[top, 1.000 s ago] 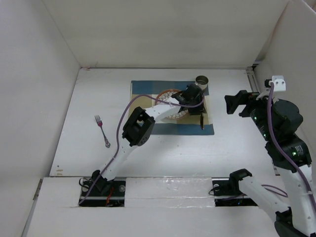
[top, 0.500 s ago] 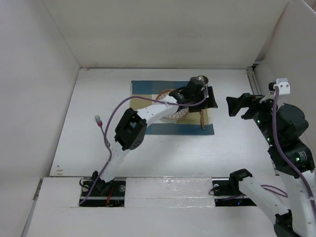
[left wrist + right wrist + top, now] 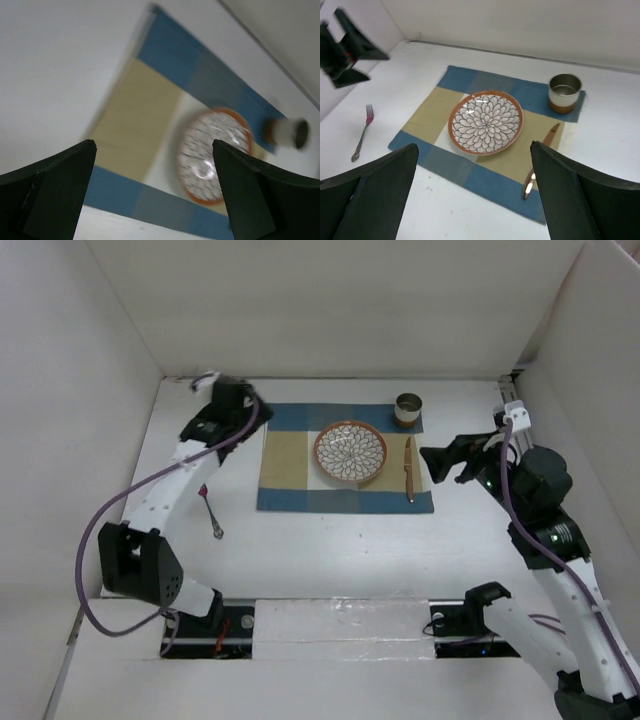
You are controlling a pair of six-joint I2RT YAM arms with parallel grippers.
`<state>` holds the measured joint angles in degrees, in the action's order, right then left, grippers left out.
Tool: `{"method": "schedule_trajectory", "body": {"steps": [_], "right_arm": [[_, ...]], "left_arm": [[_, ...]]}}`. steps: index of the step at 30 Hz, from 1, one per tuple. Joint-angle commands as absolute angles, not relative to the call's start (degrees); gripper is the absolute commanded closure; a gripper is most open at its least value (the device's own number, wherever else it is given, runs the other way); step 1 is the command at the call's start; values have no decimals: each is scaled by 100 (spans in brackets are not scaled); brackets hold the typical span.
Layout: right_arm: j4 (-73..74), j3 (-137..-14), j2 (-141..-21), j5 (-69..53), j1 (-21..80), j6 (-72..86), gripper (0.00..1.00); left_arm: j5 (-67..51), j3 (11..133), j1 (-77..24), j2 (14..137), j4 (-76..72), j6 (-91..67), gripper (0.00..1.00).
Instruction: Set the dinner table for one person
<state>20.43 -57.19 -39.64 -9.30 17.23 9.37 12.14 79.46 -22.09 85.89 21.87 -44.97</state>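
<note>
Table: the white table (image 3: 330,550) carries everything, with the mat (image 3: 290,455) at its middle, where both arms can reach it.
Plate: the plate (image 3: 485,122) sits at the mat's centre. It looks like the anchor the other pieces are laid around.
Knife: the knife (image 3: 538,162) lies on the mat just right of the plate, running along the mat's right edge, which is the usual side for it.
Cup: the cup (image 3: 564,93) stands upright on the mat's far right corner, beyond the knife, handy to a right-handed diner.
Fork: the fork (image 3: 362,134) lies off the mat on bare table, apart from the mat's left edge. I judge it the one piece not yet in its place.
Left gripper: the left gripper (image 3: 154,146) hangs over the table by the mat's far left corner. Its fingers are spread wide with nothing between them, and its camera looks across the mat toward the plate and cup. It is free, and on the fork's side.
Right gripper: the right gripper (image 3: 473,147) hovers off the mat's right edge near the knife, fully spread and empty. It probably stands there to leave the mat clear.
Progress: nearly set, by my judgement.
Next: probably the fork goes onto the mat's left strip beside the plate. It is thin and lies flat on a hard top, so the pinch must come low.
</note>
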Motion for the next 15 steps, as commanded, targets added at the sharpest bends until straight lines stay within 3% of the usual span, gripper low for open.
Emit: {"method": "schedule_trajectory", "body": {"steps": [1, 3, 7, 15], "right_arm": [[968, -5433, -4078, -1476, 1749, 1151, 0], [677, -5379, -4183, -1598, 1801, 1204, 0], [440, -5326, -4456, -1863, 1854, 1274, 0], [229, -5106, -4710, -1714, 2057, 1213, 0]], "left_arm": [[1750, 6683, -1242, 7561, 2673, -4597, 0], [1083, 5856, -662, 7078, 2462, -4422, 0], [1247, 5195, 384, 6943, 2409, -4368, 0], [836, 4036, 659, 7690, 1338, -4447, 0]]}}
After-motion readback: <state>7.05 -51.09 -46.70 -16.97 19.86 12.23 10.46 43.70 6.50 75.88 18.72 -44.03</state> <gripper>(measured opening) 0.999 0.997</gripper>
